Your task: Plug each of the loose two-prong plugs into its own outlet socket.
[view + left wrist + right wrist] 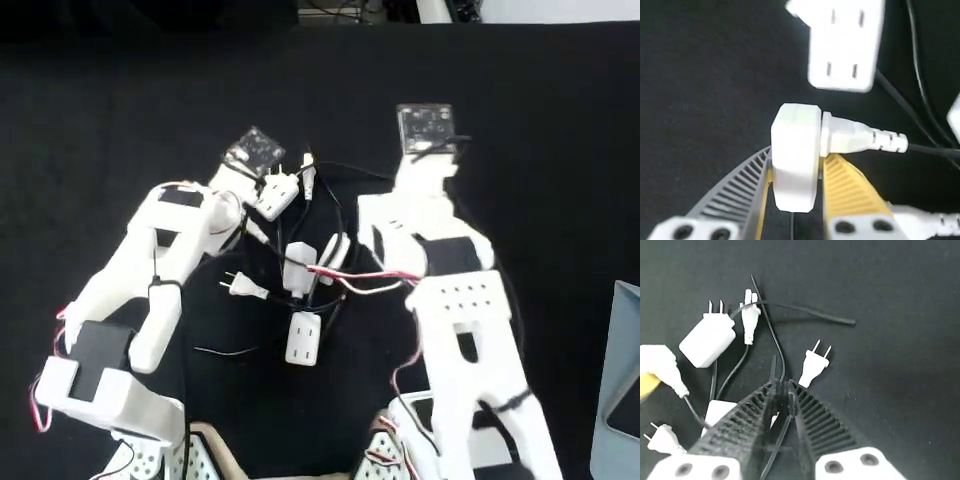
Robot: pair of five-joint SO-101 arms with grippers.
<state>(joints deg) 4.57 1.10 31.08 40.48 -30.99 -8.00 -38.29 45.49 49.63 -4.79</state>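
Left claw (795, 167) grips a boxy white socket block between one ribbed grey finger (747, 175) and one ribbed yellow finger (845, 185). The block is smooth moulded plastic, and a separate plug sits in its side, its ridged strain relief running into a dark cord. Just beyond it on the black cloth bench (120, 90) lies a flat white socket block (842, 45), apart from the held block, with two pairs of narrow slots facing up.

Right claw (783, 386) has black ribbed fingers pressed almost together on a thin black cord (777, 347), which passes between the tips and curves away across the cloth. Close past the tips lies a small white two-prong plug (812, 365), its bright prongs pointing away from the claw. Off to one side lies another small plug (660, 437), loose on the cloth. Farther out lies a boxy white adapter (707, 340) with rounded corners and two prongs, and beside it a slim white plug (749, 310) whose dark lead trails back toward the claw. More black cable crosses over that slim plug, so plugs and leads lie tangled together.
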